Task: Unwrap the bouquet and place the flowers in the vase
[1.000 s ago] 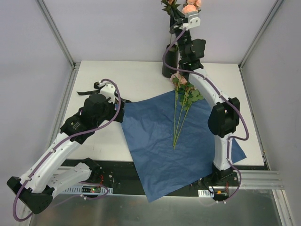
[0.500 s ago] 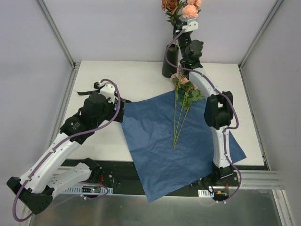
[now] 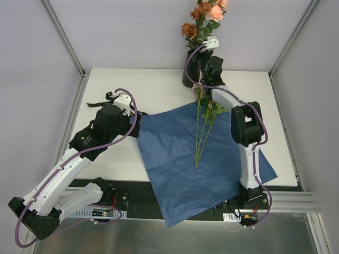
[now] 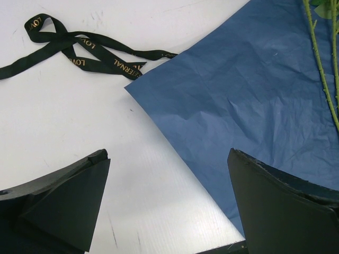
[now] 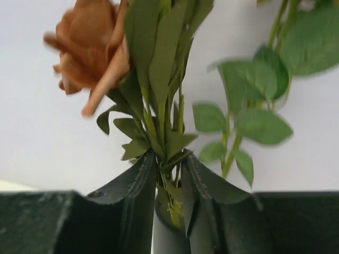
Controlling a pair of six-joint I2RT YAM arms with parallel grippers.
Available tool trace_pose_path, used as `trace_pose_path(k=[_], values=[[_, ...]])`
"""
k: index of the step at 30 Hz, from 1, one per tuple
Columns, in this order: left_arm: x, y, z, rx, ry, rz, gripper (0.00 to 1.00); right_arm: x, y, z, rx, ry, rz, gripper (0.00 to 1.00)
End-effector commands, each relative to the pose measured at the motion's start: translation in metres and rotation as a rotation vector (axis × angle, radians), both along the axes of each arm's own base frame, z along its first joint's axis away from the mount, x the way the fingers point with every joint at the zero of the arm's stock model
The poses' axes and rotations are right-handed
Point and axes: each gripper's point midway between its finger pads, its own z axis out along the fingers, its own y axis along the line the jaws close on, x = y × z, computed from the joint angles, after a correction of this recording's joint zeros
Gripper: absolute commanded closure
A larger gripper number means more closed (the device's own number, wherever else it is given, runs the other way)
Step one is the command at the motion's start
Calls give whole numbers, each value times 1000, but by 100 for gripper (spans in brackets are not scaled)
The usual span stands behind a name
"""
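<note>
Right gripper [image 5: 170,159] at mouth of tall black cylinder vase [image 3: 189,74], jaws narrow around green stems of upright orange and pink roses [image 3: 204,16]; held or not, cannot tell. Left gripper [image 4: 168,159] wide open, well left of vase. More long-stemmed roses [image 3: 201,132] flat on blue paper sheet [image 3: 175,169], near side of vase.

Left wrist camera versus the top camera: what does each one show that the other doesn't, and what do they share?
Only the left wrist view shows the gold lettering on the black ribbon and the empty gap of the open left gripper.

Only the top view shows the vase, the flowers standing in it, and the right gripper around their stems.

Both views show the ribbon, the blue paper, the loose stems lying on it, and the white table.
</note>
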Motion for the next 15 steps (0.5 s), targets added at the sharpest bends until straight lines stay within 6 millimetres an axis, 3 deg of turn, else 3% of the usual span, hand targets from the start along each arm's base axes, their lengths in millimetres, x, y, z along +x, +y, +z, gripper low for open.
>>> trace_pose_path(k=[1, 7, 11, 15], values=[[5, -1, 10, -3, -42, 1, 1, -40, -14, 64, 159, -57, 2, 67], [5, 2, 9, 8, -45, 16, 1, -63, -24, 60, 204, 0, -41, 60], [5, 2, 7, 13, -39, 14, 1, -82, -27, 51, 211, 114, -48, 49], [5, 1, 8, 8, -40, 11, 1, -112, -31, 41, 223, 251, -97, 44]])
